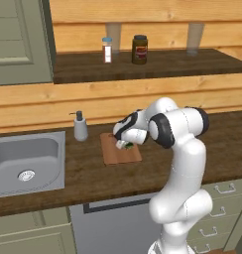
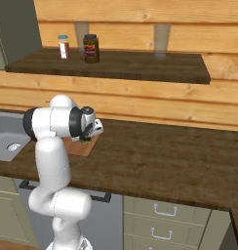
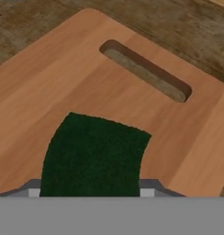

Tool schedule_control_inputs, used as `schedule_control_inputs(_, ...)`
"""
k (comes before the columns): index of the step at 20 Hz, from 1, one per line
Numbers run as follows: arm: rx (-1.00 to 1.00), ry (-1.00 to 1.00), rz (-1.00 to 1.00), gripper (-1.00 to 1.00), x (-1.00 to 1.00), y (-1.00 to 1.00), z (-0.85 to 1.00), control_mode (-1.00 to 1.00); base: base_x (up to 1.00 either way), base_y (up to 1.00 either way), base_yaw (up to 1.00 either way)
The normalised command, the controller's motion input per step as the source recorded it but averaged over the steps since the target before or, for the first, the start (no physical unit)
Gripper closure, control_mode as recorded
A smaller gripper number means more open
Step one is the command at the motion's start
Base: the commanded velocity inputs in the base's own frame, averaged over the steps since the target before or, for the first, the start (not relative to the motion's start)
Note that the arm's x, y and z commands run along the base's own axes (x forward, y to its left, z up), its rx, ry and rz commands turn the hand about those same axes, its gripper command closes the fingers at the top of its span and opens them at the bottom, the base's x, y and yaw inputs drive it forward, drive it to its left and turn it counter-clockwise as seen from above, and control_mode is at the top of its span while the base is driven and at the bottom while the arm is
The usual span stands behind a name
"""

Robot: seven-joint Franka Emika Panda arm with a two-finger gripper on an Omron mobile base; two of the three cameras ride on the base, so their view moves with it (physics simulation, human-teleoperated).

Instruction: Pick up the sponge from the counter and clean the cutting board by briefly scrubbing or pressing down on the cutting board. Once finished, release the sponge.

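The dark green sponge (image 3: 93,156) sits between my fingers, and my gripper (image 3: 92,190) is shut on it. Right under it lies the reddish-brown cutting board (image 3: 49,82), with its slot handle (image 3: 146,71) just beyond the sponge. In the left base view the gripper (image 1: 125,145) points down at the board (image 1: 118,156) on the dark counter (image 1: 118,178), with a bit of green sponge (image 1: 128,146) at its tip. The right base view shows the gripper (image 2: 86,140) low over the board (image 2: 88,148). I cannot tell whether the sponge presses on the wood.
A grey soap dispenser (image 1: 80,126) stands just left of the board, and the steel sink (image 1: 26,158) lies further left. On the upper shelf (image 1: 167,64) stand a white shaker (image 1: 107,49) and a dark jar (image 1: 140,49). Open counter stretches to the right.
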Motion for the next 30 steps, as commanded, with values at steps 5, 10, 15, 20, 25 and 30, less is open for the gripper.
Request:
schedule_control_inputs(5,0.0,0.0,0.0,1.0,0.14,0.51,-0.05,-1.0,0.0,0.0,0.0)
schedule_control_inputs(10,0.0,0.0,0.0,1.0,0.13,0.89,0.0,-1.0,0.0,0.0,0.0)
schedule_control_inputs(15,0.0,0.0,0.0,1.0,0.0,0.83,0.0,-1.0,0.0,0.0,0.0)
schedule_control_inputs(20,-0.01,0.01,0.0,1.0,0.0,0.02,0.0,-1.0,0.0,0.0,0.0)
schedule_control_inputs(25,-0.01,0.07,-0.01,1.0,-0.23,-0.87,-0.14,-1.0,0.0,0.0,0.0)
schedule_control_inputs(30,0.0,0.03,-0.01,1.0,-0.16,-1.0,-0.13,-1.0,0.0,0.0,0.0)
